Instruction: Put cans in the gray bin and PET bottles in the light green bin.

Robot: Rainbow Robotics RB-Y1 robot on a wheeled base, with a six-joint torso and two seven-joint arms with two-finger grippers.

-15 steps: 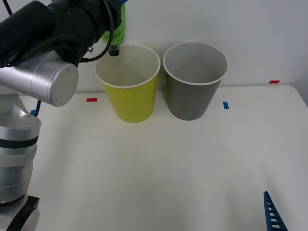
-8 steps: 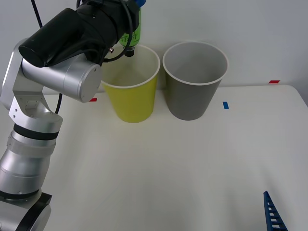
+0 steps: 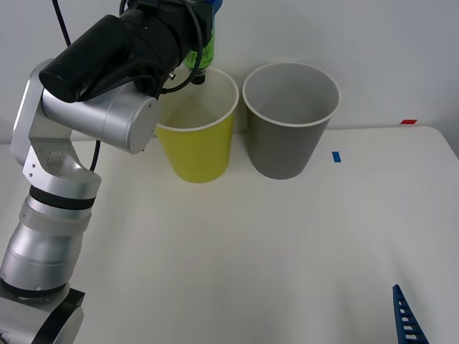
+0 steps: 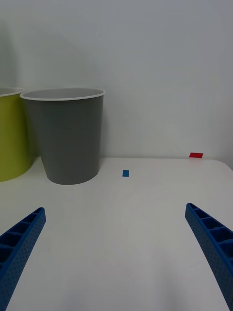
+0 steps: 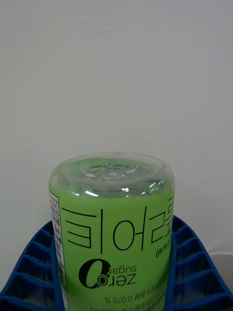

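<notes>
The bottle (image 3: pixel 202 51) is cap-down in the opening left gripper (image 3: pixel 204 29) above the green bin's (image 3: pixel 197 154) back rim. It should be centred over the opening before release. The right gripper (image 4: pixel 116 252) is parked wide open at the near right.

The left arm rises from the lower left of the front view in silver segments, bends at a silver elbow joint, and reaches forward and to the right through a black forearm and wrist. The left gripper (image 3: pixel 201 29) sits high at the far end, its blue ribbed fingers (image 5: pixel 194 272) opening on either side of a bottle (image 5: pixel 112 228) held cap-down. The right arm is parked low at the near right. The right gripper (image 4: pixel 116 243) points forward well above the worktop, its jaws spread wide with nothing between them.
</notes>
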